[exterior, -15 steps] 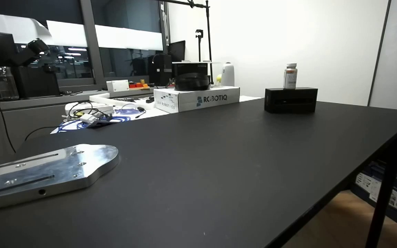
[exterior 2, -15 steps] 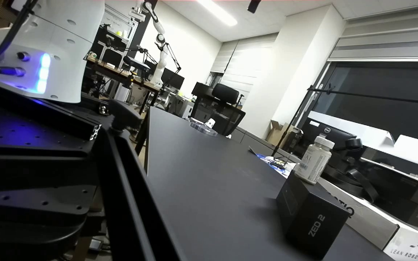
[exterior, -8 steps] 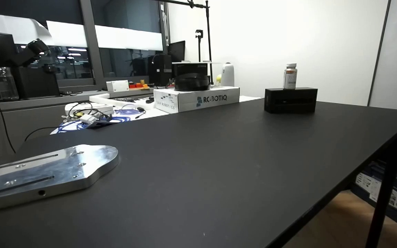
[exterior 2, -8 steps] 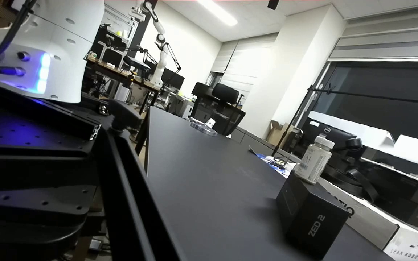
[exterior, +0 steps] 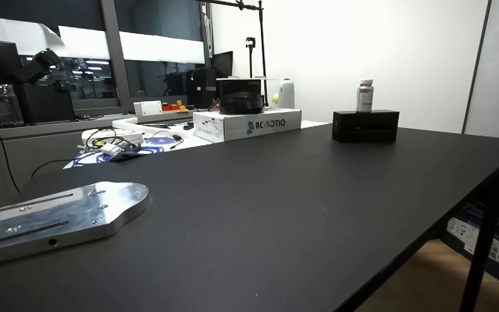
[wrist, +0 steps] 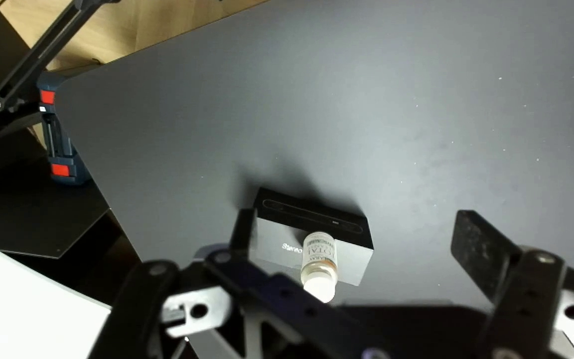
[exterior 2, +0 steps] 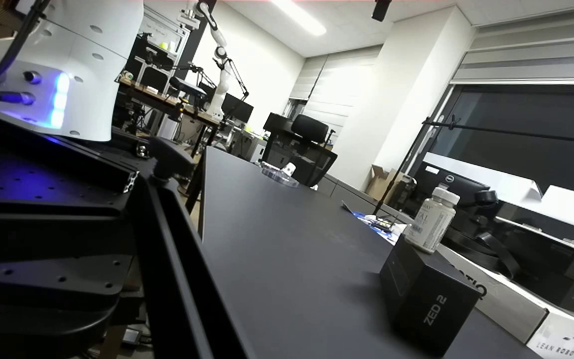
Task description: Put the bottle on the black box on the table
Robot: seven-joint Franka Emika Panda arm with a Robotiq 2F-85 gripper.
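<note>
The bottle [exterior: 365, 96] stands upright on top of the black box [exterior: 365, 126] in both exterior views. The bottle [exterior 2: 432, 220] is whitish with a white cap, and the black box [exterior 2: 429, 299] rests on the black table [exterior 2: 297, 259]. In the wrist view the bottle [wrist: 319, 259] and box [wrist: 312, 217] are seen from above. My gripper [wrist: 357, 227] is open, fingers wide apart and empty, high above them; the bottle lies nearer the left finger in that view. Its arm partly covers the box and cap edge. A dark part at the top edge of an exterior view [exterior 2: 380, 9] looks like a fingertip.
A long white box with dark lettering [exterior: 258, 125] stands beside the table's far edge. A silver metal plate [exterior: 63, 212] lies on the table's near left. Cables [exterior: 115, 145] lie on a white surface beyond the edge. The robot's white base [exterior 2: 68, 60] stands beside the table.
The dark part at the top edge of an exterior view has shifted right and slightly lower. The bottle and black box have not moved.
</note>
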